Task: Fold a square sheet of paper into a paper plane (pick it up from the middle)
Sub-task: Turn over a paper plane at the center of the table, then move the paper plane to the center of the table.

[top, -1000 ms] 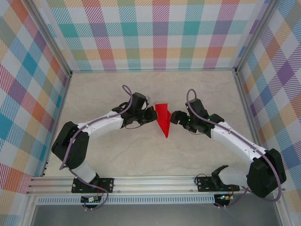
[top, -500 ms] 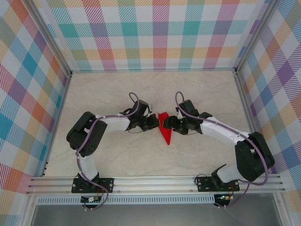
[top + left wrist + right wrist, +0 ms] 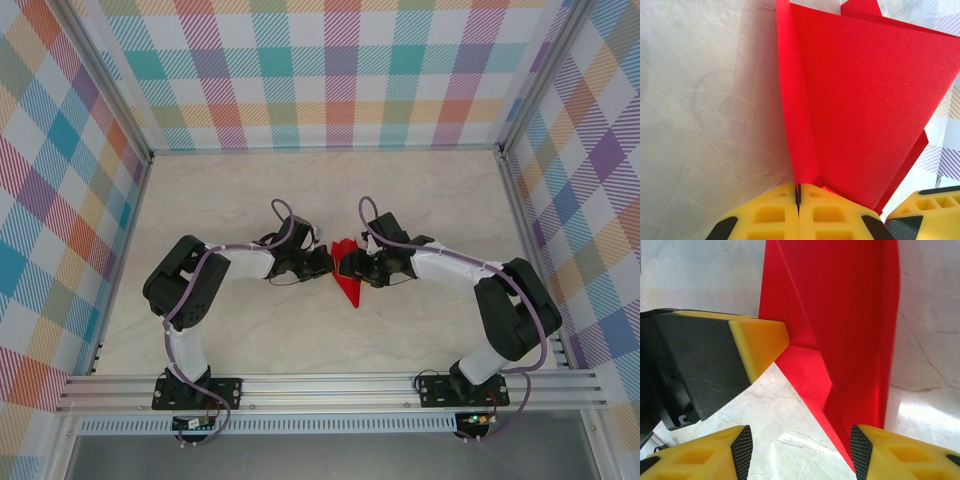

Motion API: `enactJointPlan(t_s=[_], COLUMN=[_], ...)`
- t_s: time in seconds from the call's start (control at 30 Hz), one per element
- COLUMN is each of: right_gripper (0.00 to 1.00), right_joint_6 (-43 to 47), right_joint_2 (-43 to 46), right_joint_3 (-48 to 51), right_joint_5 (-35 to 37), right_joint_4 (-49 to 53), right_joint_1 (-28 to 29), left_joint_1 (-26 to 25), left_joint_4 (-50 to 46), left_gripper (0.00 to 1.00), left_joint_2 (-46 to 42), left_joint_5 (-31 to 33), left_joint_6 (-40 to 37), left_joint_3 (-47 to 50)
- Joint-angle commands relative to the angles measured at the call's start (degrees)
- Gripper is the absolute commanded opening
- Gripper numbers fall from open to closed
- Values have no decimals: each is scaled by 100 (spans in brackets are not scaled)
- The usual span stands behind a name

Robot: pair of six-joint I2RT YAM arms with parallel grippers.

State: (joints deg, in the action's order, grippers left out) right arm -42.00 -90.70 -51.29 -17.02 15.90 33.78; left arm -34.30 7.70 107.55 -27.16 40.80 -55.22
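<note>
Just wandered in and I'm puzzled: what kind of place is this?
Probably a robotics test booth: checked walls on a metal frame enclose a table where two arms handle red paper.

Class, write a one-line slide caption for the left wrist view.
Left tool shut on a fold of the red paper plane, pale table behind.

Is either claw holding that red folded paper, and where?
The left gripper pinches a raised fold of the red folded paper dart; the right gripper is open.
</note>
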Motion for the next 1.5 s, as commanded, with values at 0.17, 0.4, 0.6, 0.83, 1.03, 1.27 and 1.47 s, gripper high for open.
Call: enactJointPlan(t_s=[0.17,0.4,0.6,0.83,1.03,1.27,1.47], right_gripper=[59,61,62,60,54,46,26], right_joint_6=[265,376,481,540,544,426,299], right_joint_2=[-378,-595,-564,-645,-827,-949,-958], right_joint_3=[-233,-246,-271,-517,-728,-870,-936], right_joint_5=[221,386,374,859,1220,1495,1706], right_joint_4=[194,315,288,675,939,1092,1178], right_joint_1=[32,32,67,320,499,612,621], left_joint_1=[61,64,64,64,66,66,64], left_joint_4=[-22,-15,13,29,30,12,-104], left_gripper=[0,0,0,0,0,0,0], left_joint_2=[101,152,196,234,258,258,226], left_joint_5=[157,180,150,124,71,62,101], left_joint_6=[-158,-194,-190,-182,-179,-173,-106], left_joint_3=[16,81,86,82,53,46,10])
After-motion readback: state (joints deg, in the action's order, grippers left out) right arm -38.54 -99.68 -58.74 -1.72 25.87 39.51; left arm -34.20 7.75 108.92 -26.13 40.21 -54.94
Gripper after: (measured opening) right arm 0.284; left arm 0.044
